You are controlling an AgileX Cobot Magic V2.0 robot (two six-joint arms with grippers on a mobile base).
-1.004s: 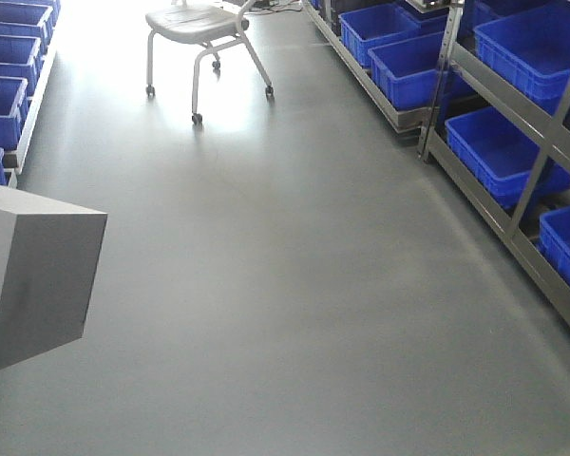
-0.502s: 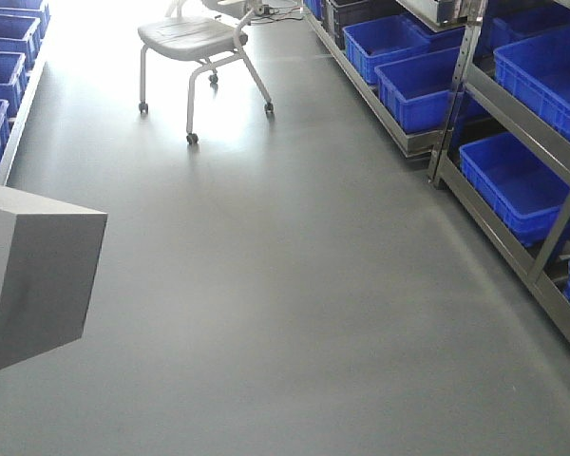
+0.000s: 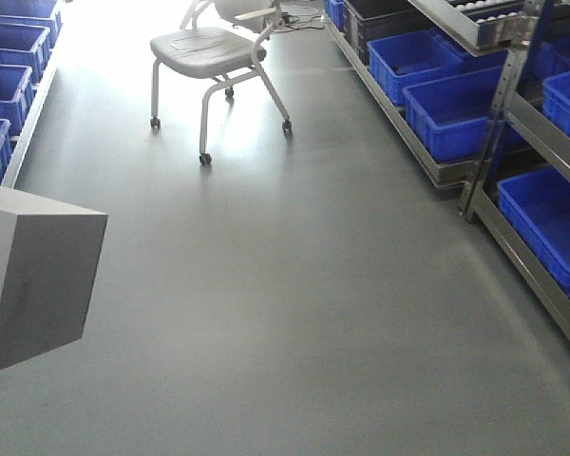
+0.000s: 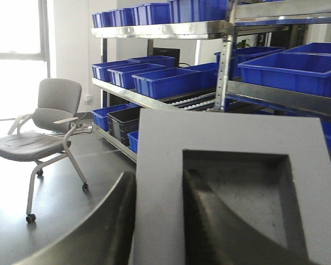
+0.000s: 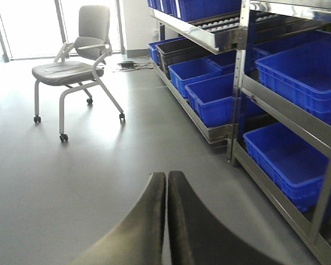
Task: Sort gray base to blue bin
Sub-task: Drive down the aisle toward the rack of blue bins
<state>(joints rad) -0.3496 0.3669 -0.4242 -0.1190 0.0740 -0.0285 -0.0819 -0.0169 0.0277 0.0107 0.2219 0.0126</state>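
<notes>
The gray base (image 3: 38, 275) hangs at the left edge of the front view, apparently clear of the floor (image 3: 294, 313), though the left hand holding it is out of frame there. In the left wrist view the gray base (image 4: 231, 182) fills the foreground with its square recess facing the camera. The left hand (image 4: 159, 185) is clamped on one wall of that recess, one finger inside the hollow and the other against the outer face.

The right hand (image 5: 166, 179) carries nothing, and its two dark fingers are pressed together over bare floor.

A blue bin (image 3: 556, 223) sits on the low shelf of the metal rack (image 3: 499, 123) at right, well apart from the gray base, and it shows again in the right wrist view (image 5: 287, 160). More such bins line both sides of the aisle. A gray wheeled chair (image 3: 209, 47) stands farther down the aisle in bright light.
</notes>
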